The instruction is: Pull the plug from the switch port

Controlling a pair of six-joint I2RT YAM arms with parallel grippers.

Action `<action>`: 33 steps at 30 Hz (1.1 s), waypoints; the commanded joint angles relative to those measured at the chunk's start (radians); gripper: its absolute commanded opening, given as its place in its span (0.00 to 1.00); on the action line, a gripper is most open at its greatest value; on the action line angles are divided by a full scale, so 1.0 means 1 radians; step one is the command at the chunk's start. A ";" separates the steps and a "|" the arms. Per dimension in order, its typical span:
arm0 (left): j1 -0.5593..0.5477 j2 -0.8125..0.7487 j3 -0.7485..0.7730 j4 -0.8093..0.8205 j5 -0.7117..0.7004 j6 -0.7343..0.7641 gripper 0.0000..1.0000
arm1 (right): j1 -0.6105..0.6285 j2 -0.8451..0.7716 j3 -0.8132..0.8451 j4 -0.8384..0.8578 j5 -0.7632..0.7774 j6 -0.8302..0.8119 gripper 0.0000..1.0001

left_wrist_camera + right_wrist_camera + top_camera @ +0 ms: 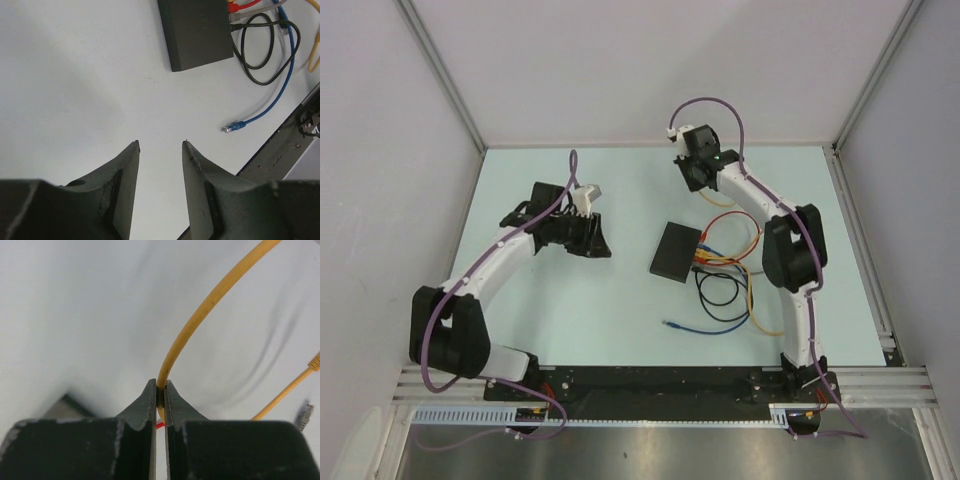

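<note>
The switch [676, 252] lies flat near the middle of the surface [570, 300], between the 2 arms, with its ports on the side toward the right arm. A red cable [245, 6] and a black cable [260, 50] run from that side. A blue cable [280, 95] ends in a loose plug [233, 127] lying on the surface, apart from the box.

The right fingers [145, 405] are pinched tight on the yellow cable [200, 315], gripping its bare jacket partway along an arc, well away from the switch. The left fingers [125, 170] stand partly open with nothing between them, over bare surface short of the switch.

The switch looks like a light, plain box that would probably slide if a lead is tugged, so pressing on its flat top should steady it. A plug is small and hard, and probably latched. The cable is thin, limp and smooth, so a pull on the jacket would straighten the loop first and might slip. The firmer hold is on the boot just beside the port. Whether the yellow plug is seated is hard to tell, because the port cluster shows too small.
</note>
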 commanded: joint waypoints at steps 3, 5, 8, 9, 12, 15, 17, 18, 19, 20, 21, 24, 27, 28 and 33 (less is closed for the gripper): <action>-0.005 -0.033 0.013 0.013 0.016 0.025 0.43 | -0.040 0.106 0.039 0.036 0.115 -0.067 0.00; -0.005 -0.010 0.027 0.010 0.033 0.025 0.43 | -0.051 0.126 0.037 0.054 0.127 -0.082 0.00; -0.011 0.020 0.042 0.017 0.047 0.017 0.43 | -0.083 0.152 0.074 0.051 0.133 -0.095 0.30; -0.014 0.029 0.047 0.022 0.045 0.018 0.45 | -0.090 0.154 0.080 0.046 0.136 -0.098 0.51; -0.026 0.077 0.060 0.045 0.045 0.006 0.48 | -0.107 0.111 0.072 0.008 0.068 -0.096 0.76; -0.031 0.149 0.085 0.086 0.077 -0.052 0.51 | -0.103 0.005 -0.019 -0.003 -0.086 -0.073 0.80; -0.031 0.219 0.115 0.106 0.100 -0.119 0.52 | -0.088 -0.038 -0.056 -0.038 -0.199 -0.056 0.80; -0.032 0.244 0.131 0.115 0.109 -0.135 0.52 | -0.083 -0.068 -0.087 -0.053 -0.240 -0.050 0.79; -0.035 0.290 0.160 0.118 0.113 -0.159 0.52 | -0.080 -0.082 -0.110 -0.069 -0.314 -0.030 0.77; -0.035 0.309 0.174 0.122 0.108 -0.167 0.52 | -0.083 -0.095 -0.128 -0.073 -0.346 -0.021 0.76; -0.035 0.328 0.188 0.125 0.102 -0.170 0.52 | -0.084 -0.110 -0.144 -0.078 -0.374 -0.010 0.75; -0.034 0.408 0.256 0.122 0.093 -0.172 0.52 | -0.100 -0.107 -0.179 -0.101 -0.462 0.031 0.72; -0.034 0.448 0.307 0.131 0.114 -0.167 0.53 | -0.109 -0.106 -0.213 -0.089 -0.463 0.060 0.63; -0.035 0.460 0.318 0.134 0.123 -0.169 0.53 | -0.111 -0.107 -0.225 -0.092 -0.465 0.065 0.62; -0.037 0.540 0.352 0.154 0.175 -0.205 0.52 | -0.109 -0.081 -0.228 -0.132 -0.494 0.051 0.63</action>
